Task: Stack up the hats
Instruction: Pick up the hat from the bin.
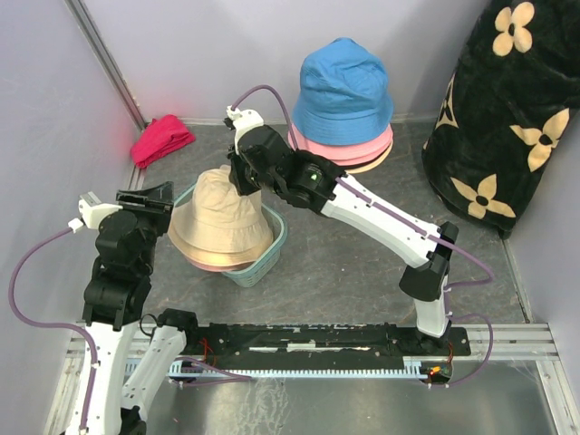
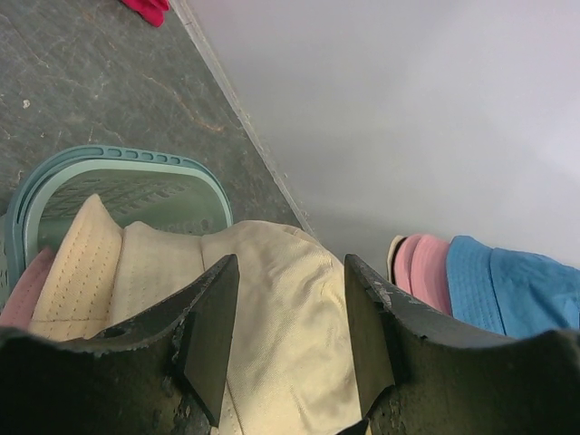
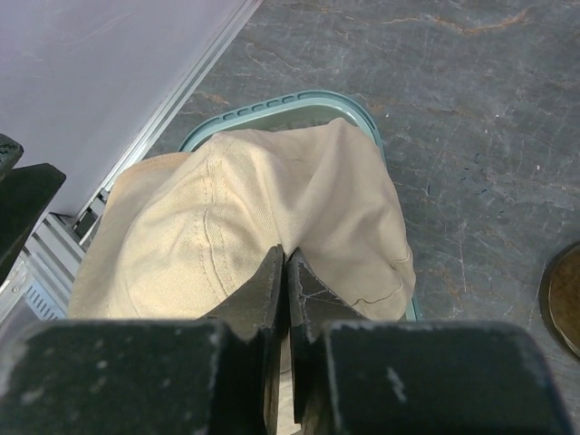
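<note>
Fingers of the right gripper [image 3: 285, 261] fill the bottom of its wrist view. They're pressed together right on the crown of the beige hat [image 3: 245, 208], and it looks like a bit of cloth is nipped between them.

Stuff around: a red cloth [image 1: 161, 139] in the back-left corner and a big black flowered bundle [image 1: 507, 118] on the right, both well clear of the arms. At the back wall, the blue hat [image 1: 343, 91] sits on top of pink hats [image 1: 349, 147].

The teal basket [image 1: 263, 263] holds the beige hat, with something pinkish tucked under it. The right arm stretches diagonally across the table [image 1: 362, 272]. The left gripper [image 2: 290, 265] has its jaws partly open, close over the hat's side.
</note>
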Robot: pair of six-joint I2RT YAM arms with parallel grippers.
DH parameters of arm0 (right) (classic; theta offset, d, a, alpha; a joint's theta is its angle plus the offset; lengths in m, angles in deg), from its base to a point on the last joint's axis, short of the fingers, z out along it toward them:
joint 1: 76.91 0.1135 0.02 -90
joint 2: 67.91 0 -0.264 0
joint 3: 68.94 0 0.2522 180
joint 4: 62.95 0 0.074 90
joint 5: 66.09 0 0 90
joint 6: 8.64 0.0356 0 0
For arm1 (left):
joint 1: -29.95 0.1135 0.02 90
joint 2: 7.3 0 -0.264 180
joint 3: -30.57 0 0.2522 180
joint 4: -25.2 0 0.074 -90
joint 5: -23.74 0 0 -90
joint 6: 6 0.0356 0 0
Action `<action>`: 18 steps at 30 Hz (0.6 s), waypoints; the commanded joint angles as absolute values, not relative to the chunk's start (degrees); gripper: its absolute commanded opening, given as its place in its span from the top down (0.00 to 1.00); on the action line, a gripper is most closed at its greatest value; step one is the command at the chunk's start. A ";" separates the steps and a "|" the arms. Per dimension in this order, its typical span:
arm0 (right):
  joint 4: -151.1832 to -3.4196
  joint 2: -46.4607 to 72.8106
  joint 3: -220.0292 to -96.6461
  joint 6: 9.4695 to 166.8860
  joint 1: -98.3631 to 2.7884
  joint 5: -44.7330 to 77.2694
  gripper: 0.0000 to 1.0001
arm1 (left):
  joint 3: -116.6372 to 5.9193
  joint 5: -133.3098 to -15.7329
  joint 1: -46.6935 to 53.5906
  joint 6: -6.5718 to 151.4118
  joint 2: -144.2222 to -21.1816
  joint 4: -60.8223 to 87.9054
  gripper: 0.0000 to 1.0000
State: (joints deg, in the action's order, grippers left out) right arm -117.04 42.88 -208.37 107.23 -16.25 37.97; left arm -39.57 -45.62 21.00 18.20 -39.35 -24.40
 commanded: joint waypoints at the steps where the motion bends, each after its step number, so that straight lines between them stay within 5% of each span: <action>1: -114.85 42.03 -212.50 105.84 -15.99 38.41 0.89 | -39.20 -46.12 21.22 19.75 -38.69 -21.83 0.43; 9: -114.74 43.81 -211.95 106.03 -16.06 38.86 0.78 | -37.82 -46.90 21.17 18.63 -36.21 -25.35 0.43; 13: -114.91 44.57 -212.19 105.98 -16.28 37.50 0.83 | -36.39 -46.45 21.23 17.46 -34.20 -27.56 0.43; 18: -118.59 44.77 -213.48 106.41 -16.32 36.69 0.56 | -36.09 -45.27 21.24 16.31 -32.72 -32.07 0.43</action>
